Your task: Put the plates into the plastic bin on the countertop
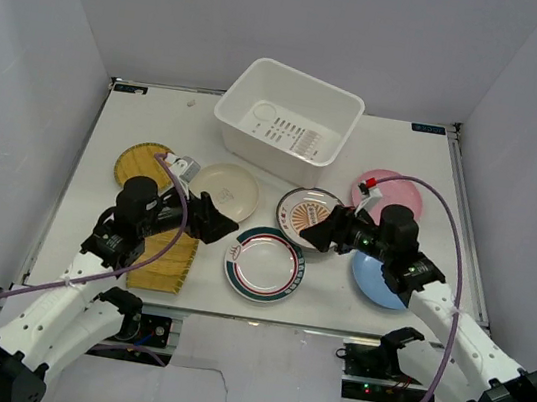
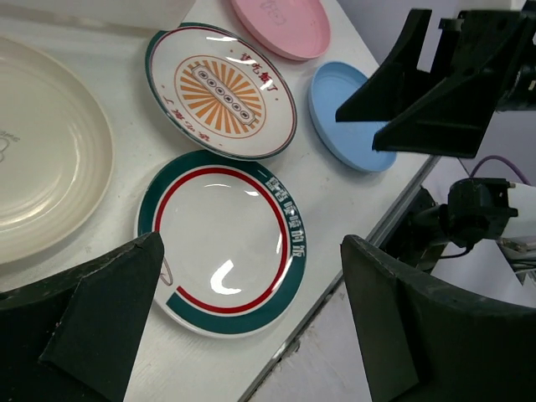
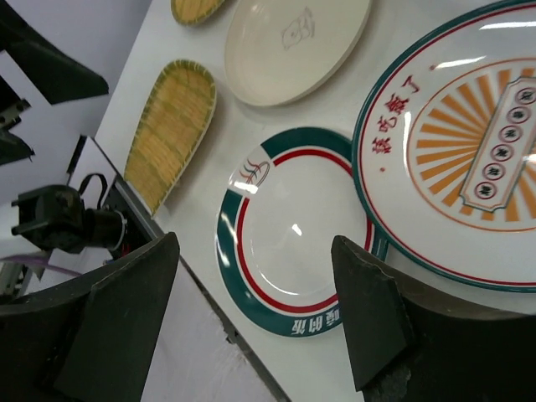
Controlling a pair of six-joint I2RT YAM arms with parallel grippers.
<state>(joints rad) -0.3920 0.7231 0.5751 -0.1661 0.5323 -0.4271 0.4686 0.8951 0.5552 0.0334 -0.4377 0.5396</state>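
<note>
Left claw (image 1: 217, 222), spread wide and empty, is hovering beside the cream plate (image 1: 227, 190). The green-red-rimmed plate (image 1: 263, 263) is lying flat on the surface (image 1: 140, 111), with the plastic bin (image 1: 248, 87) behind it, seemingly holding nothing. Right claw (image 1: 317, 231), equally wide, is overhanging the orange-patterned plate (image 1: 295, 210). A sound grasp is likely requiring one finger slipping beneath a rim.

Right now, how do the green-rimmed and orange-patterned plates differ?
The green-rimmed plate has a plain white centre, broad green band; the orange-patterned plate has a sunburst centre, thin rim. The green-rimmed plate lies nearer the table's front edge. Both are round, but the orange-patterned plate's edge rests on the other's rim.
</note>
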